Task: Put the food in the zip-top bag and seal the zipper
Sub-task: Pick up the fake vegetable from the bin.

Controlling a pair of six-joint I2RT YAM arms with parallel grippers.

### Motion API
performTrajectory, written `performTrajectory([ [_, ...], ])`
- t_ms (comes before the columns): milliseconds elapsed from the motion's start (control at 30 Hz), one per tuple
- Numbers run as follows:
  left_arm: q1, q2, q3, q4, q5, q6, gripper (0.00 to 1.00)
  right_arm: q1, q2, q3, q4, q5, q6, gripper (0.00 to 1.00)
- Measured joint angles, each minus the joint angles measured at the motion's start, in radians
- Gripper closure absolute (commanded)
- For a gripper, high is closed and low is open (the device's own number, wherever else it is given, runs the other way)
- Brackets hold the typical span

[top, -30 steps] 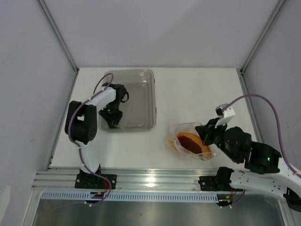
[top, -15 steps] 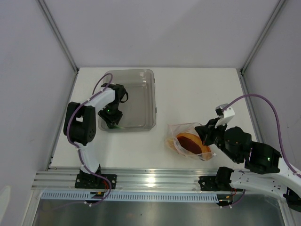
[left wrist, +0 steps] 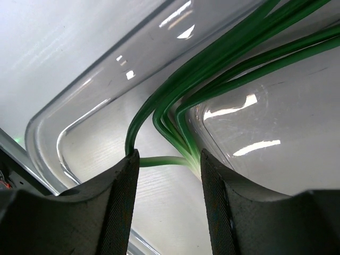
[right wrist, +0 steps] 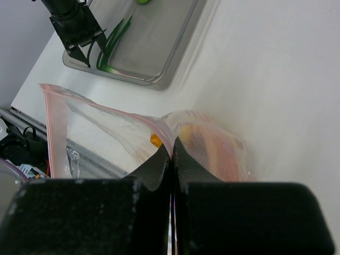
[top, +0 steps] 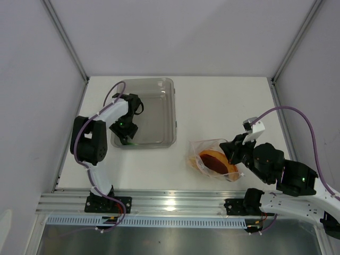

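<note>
The green stalk [left wrist: 175,101] lies in the near left corner of the clear grey bin [top: 159,106]. My left gripper [left wrist: 167,202] is open, its fingers down on either side of the stalk's pale base. It also shows in the top view [top: 123,134] and the right wrist view [right wrist: 87,50]. The zip-top bag [top: 204,151] lies right of the bin, with a dark-red and tan slice [top: 215,162] and orange food inside. My right gripper [right wrist: 172,151] is shut on the bag's pink zipper strip [right wrist: 106,109], holding the mouth up. A green lime [right wrist: 142,1] sits farther back in the bin.
The bin's raised rim [right wrist: 159,82] stands between the stalk and the bag. The aluminium rail [top: 170,202] runs along the table's near edge. Grey walls close the back and sides.
My left gripper has opened a little wider inside the bin, over the stalk. The right gripper and the bag have not moved.
</note>
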Motion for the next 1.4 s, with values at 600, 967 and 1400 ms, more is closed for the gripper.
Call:
performTrajectory([
  [600, 0.024, -0.027, -0.020, 0.019, -0.017, 0.040, 0.51, 0.000, 0.010, 0.000, 0.001, -0.006, 0.000, 1.00],
  [967, 0.044, -0.012, -0.039, 0.037, -0.009, 0.040, 0.68, 0.000, 0.010, 0.000, 0.001, -0.006, 0.000, 1.00],
  [1400, 0.049, 0.021, -0.039, 0.038, -0.008, 0.050, 0.71, 0.000, 0.008, 0.000, 0.001, -0.006, 0.000, 1.00],
])
